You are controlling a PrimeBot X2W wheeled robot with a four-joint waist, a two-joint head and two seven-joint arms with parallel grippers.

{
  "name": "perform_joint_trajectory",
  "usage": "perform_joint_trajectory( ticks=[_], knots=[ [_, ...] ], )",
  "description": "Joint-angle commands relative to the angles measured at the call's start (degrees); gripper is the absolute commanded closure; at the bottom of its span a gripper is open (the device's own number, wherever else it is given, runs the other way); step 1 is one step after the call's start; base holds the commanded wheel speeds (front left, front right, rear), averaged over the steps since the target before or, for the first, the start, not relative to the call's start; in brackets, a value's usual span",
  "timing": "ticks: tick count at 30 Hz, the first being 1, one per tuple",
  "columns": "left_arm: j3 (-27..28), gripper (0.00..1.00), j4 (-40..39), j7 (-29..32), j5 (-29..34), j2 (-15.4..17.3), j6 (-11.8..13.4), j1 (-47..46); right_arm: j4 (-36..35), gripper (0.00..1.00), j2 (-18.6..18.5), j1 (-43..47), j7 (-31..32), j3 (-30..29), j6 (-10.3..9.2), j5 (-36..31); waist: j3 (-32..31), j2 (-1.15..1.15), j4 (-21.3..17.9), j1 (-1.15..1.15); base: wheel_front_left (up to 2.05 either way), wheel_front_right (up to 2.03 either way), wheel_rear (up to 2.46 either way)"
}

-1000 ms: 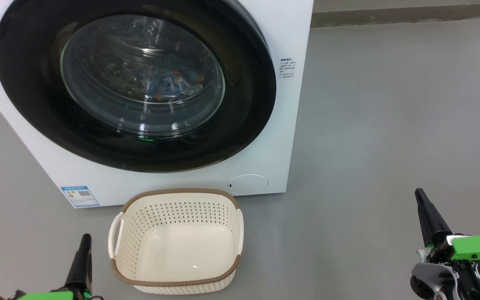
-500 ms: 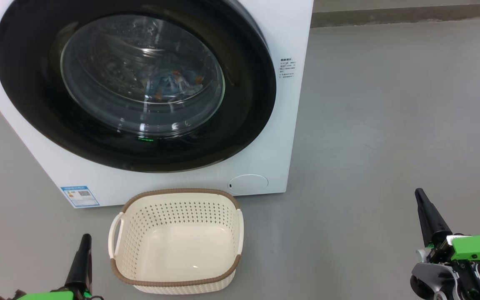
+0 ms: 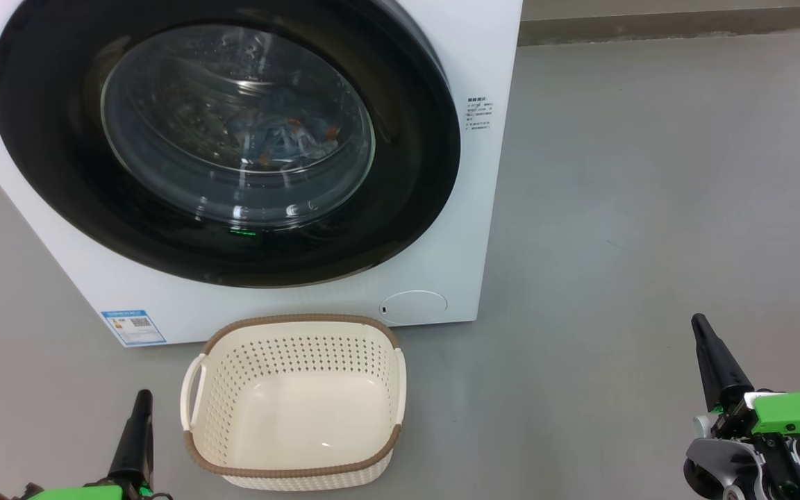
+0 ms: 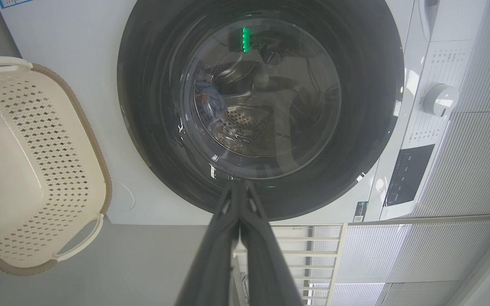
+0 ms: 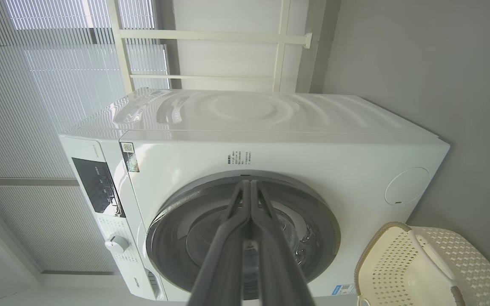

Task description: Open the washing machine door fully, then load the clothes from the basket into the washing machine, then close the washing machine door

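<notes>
My left pincer, right pincer pressed closed, empty; basket at left's 3 o'clock; clothes behind washing machine door, 1 o'clock.

Both arms low: left gripper jaws closed, empty; right gripper jaws closed, empty; both pointing forward.

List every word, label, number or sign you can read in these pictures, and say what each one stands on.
Nothing reads letter for letter.
Blue energy sticker, lower front of the washing machine: too small.
Small printed block, right of the washing machine door: too small.
Control panel markings: blurred.
QR-code sticker, beside the panel: too small.
</notes>
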Motion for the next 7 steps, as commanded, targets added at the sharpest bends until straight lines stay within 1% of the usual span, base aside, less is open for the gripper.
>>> perform_joint_trajectory(
  ticks=[1, 7],
  knots=[
    [1.9, 1.00, -1.2, 0.4, -0.4, 0.5, -0.4, -2.8, -1.7, 1.00, -0.5, -0.2, 0.2, 1.0, 0.02, 0.0, 0.0, 0.00, 0.0, 0.00, 0.00, 0.00, 0.00],
    [1.9, 1.00, -1.2, 0.4, -0.4, 0.5, -0.4, -2.8, -1.7, 1.00, -0.5, -0.2, 0.2, 1.0, 0.02, 0.0, 0.0, 0.00, 0.0, 0.00, 0.00, 0.00, 0.00]
  ],
)
